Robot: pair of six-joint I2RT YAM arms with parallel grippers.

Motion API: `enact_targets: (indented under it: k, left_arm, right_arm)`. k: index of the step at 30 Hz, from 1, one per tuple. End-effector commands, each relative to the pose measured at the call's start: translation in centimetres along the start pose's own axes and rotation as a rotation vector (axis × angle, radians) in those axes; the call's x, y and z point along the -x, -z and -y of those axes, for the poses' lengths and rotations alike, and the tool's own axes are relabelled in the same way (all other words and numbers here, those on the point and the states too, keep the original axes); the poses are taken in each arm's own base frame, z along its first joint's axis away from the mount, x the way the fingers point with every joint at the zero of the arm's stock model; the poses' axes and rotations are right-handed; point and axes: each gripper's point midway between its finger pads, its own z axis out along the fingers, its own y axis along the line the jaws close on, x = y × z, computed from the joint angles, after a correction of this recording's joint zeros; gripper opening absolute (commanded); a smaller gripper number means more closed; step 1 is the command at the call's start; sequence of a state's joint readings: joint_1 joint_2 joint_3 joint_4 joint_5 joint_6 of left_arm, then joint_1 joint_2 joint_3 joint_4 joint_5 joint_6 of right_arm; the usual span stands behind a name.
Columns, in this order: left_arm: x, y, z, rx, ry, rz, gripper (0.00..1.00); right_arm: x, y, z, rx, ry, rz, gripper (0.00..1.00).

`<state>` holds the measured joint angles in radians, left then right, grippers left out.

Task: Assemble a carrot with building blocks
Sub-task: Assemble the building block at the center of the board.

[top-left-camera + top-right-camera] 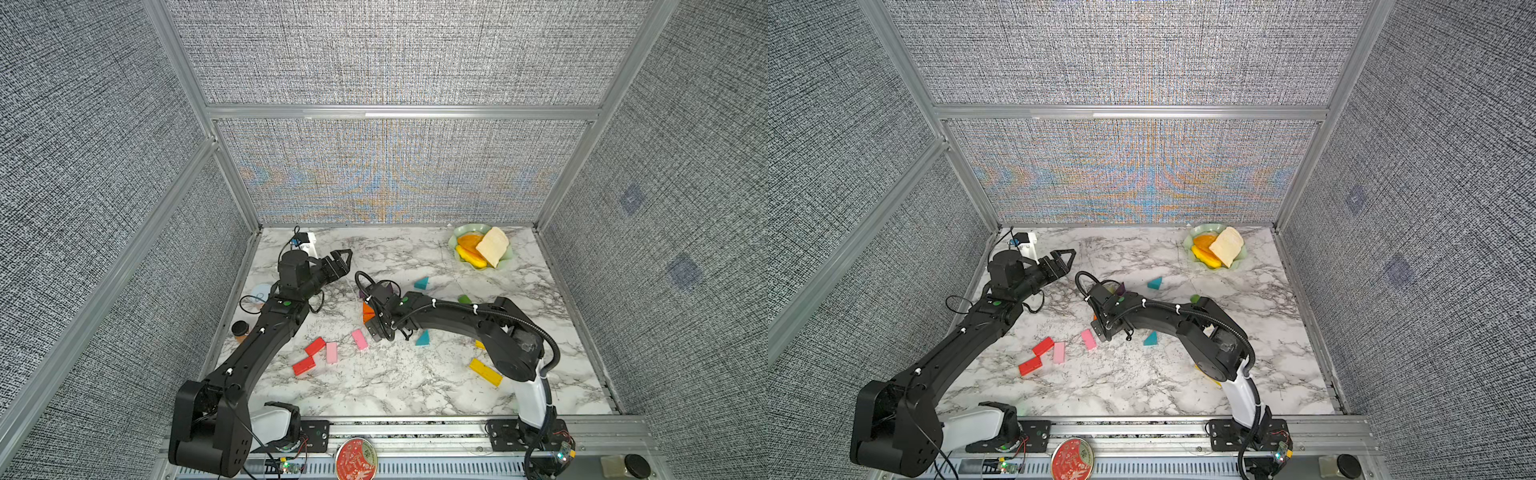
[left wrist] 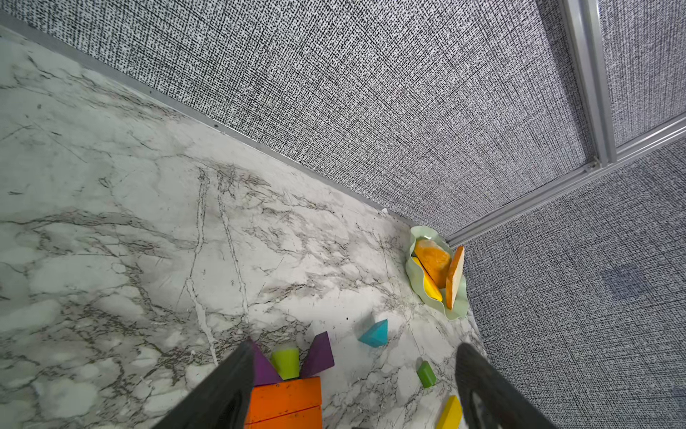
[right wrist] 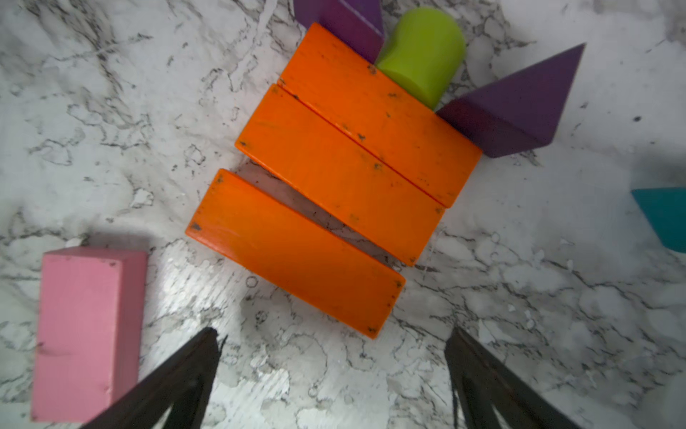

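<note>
Spreading wide with nothing between them, the dark tapered fingers (image 3: 174, 379) of the right gripper (image 3: 332, 336) point steeply down, just clear of the glossy marble-patterned table (image 3: 74, 111).

Close beyond the tips lie three orange bars (image 3: 341, 174). They are flat painted rectangles, matte, with dark chips along their edges and corners. Two sit flush side by side, and the third is skewed, with a thin wedge of table showing between it and the middle one. Against the far bar rest a rounded lime stub (image 3: 423, 52) and two purple triangles (image 3: 519, 107), one on each side of the stub. This carrot shape sits at the table's centre, slightly left.

A pink bar (image 3: 85, 334) lies just left of it and a teal triangle (image 3: 664, 217) just right. Further out, in a top view, are two red bars (image 1: 315, 345) on the near left, a yellow bar (image 1: 485, 372) on the near right, and a pale green wavy dish (image 1: 457, 232) in the far right corner.

The right arm (image 1: 457, 316) rises from its near-right base, elbow high, with the forearm running left and the wrist bent down over the orange bars.

The left gripper (image 1: 341, 258) is raised off the table at the far left. It is tilted rightward, its fingers apart and empty. The left arm (image 1: 266, 336) stretches long from the near-left base.
</note>
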<state>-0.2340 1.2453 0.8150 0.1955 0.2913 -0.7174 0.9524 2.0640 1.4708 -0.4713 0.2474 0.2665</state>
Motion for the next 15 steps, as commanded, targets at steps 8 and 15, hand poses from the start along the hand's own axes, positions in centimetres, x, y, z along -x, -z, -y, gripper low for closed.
enact_targets:
  k: [8,15]
  left_arm:
    - [0.2,0.0,0.3,-0.010,-0.010,0.001,0.86]
    - [0.1,0.0,0.3,-0.013,-0.008,-0.002,0.86]
  right_arm:
    - [0.7,-1.1,1.3,-0.046,-0.035,0.009,0.97]
    - [1.1,-1.4,1.7,-0.057,-0.051,0.019,0.97]
